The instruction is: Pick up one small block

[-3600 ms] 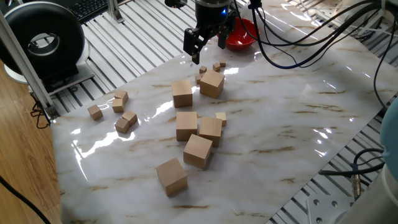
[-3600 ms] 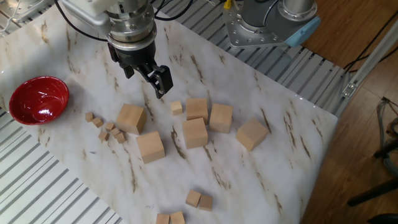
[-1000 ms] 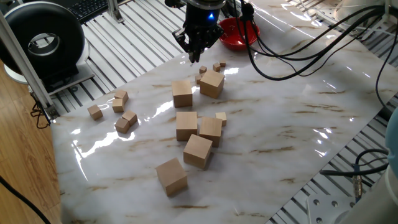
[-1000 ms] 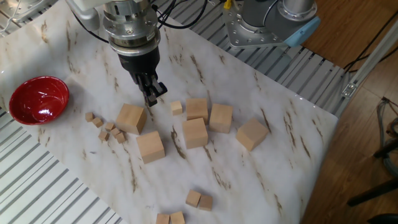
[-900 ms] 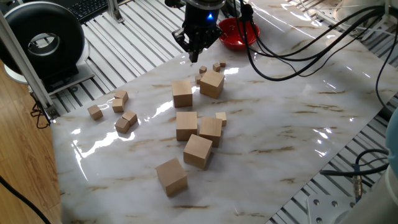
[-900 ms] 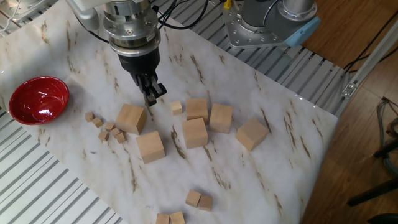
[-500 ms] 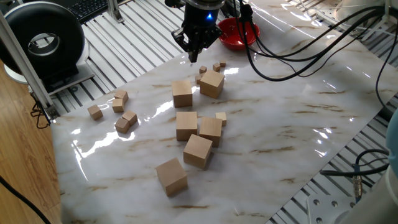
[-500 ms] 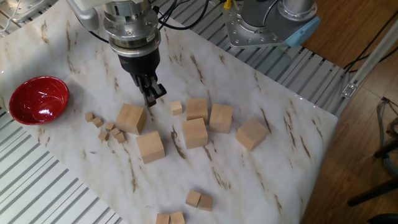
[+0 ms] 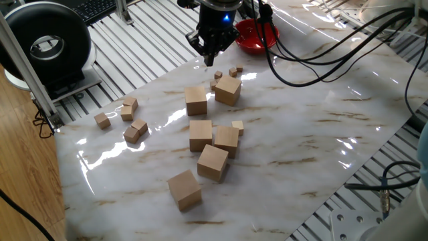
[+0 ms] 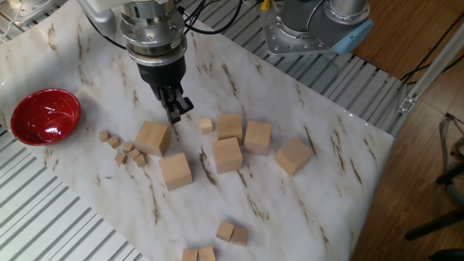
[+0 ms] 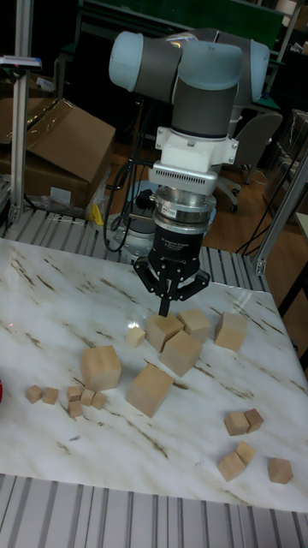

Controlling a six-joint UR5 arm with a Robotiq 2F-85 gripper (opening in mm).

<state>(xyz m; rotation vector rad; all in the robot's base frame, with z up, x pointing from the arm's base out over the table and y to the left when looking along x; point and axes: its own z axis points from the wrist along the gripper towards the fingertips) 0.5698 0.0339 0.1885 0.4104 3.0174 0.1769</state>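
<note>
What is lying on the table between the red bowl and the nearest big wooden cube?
In the other fixed view, several small blocks lie scattered on the marble between the red bowl and the big cube; most cluster close beside the cube.

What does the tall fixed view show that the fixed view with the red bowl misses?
Only the tall view: the arm's upper joints and a cardboard box. Only the bowl view: the whole red bowl. Both: the gripper, fingers shut, above the marble table near a large cube, and the small blocks.
</note>
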